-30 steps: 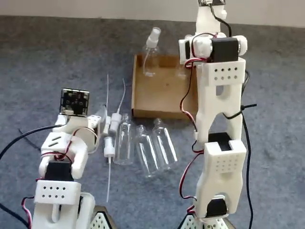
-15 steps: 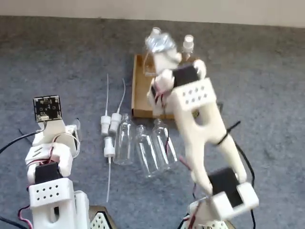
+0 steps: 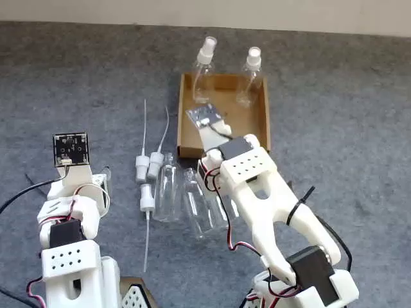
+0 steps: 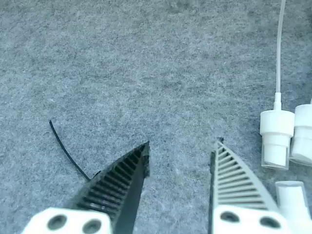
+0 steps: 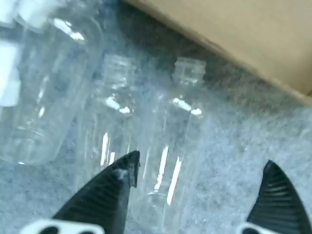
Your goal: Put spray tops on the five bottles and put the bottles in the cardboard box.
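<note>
Two clear bottles with spray tops (image 3: 203,74) (image 3: 250,78) stand at the back of the cardboard box (image 3: 187,128). Three open-necked bottles lie side by side on the carpet in front of it (image 3: 167,189) (image 3: 194,204) (image 3: 219,187). Three loose spray tops (image 3: 142,168) (image 3: 156,163) (image 3: 147,197) lie to their left. My right gripper (image 5: 195,170) hangs open just above the bottle nearest the box (image 5: 170,146), with the middle bottle (image 5: 109,126) beside it. My left gripper (image 4: 180,146) is open over bare carpet, the spray tops (image 4: 275,136) off to one side.
A thin black cable tie (image 4: 66,148) lies on the carpet near my left gripper. The box's near wall (image 5: 234,24) stands just beyond the bottle necks. The right arm (image 3: 247,170) covers part of the lying bottles in the high view. Grey carpet (image 3: 347,128) lies all around.
The right arm has drawn back from over the box and come down above the lying bottles, uncovering a second capped bottle in the box. The left arm has pulled back from the spray tops.
</note>
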{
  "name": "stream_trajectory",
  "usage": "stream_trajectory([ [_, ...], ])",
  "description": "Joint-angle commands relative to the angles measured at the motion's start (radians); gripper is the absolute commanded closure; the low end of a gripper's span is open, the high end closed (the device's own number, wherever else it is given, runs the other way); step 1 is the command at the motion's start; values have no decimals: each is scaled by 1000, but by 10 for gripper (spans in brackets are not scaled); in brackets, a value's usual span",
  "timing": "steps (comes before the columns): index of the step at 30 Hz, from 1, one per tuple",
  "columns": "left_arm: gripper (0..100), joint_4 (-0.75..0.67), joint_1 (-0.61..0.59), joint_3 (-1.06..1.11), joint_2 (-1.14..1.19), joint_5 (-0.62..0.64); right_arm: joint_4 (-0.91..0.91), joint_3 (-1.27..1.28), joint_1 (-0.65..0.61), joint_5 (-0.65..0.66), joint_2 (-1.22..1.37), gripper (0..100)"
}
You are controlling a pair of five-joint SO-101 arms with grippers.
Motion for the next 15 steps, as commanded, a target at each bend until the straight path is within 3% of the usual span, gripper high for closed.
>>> stream_trajectory([
  [1,813,5,-10,-5,-4,-11,-31,38,-7,-11,-50,677],
  [6,813,5,-10,-5,-4,-11,-99,150,21,-11,-54,696],
  [12,813,5,-10,-5,-4,-11,-101,199,97,2,-62,829],
  [15,813,5,-10,-5,-4,-11,-99,252,153,92,-62,882],
])
